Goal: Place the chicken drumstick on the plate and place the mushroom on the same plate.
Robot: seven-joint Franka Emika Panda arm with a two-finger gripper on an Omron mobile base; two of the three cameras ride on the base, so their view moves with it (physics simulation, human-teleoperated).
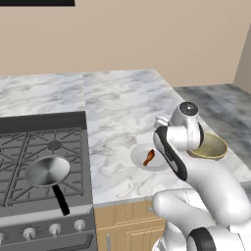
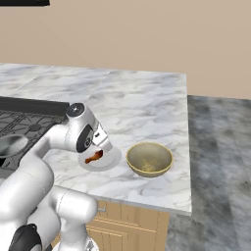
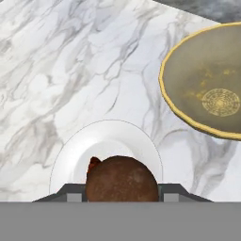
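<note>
The round pale plate (image 1: 138,155) (image 2: 112,160) (image 3: 108,136) sits near the counter's front edge. On it lies the reddish-brown chicken drumstick (image 1: 149,157) (image 2: 94,157), and in the hand view only its tip (image 3: 93,163) peeks out. My gripper (image 3: 121,194) (image 2: 104,145) hangs just above the plate, shut on the mushroom (image 3: 121,181), a round brown cap wedged between the finger tips. In the left base view my own arm hides the mushroom.
A tan-yellow bowl (image 1: 212,147) (image 2: 149,158) (image 3: 207,80) stands right beside the plate. On the stove (image 1: 29,147) to the left rests a steel frying pan (image 1: 48,170) with a black handle. The marble counter (image 1: 122,103) stretches back to the wall; its right edge drops to the floor.
</note>
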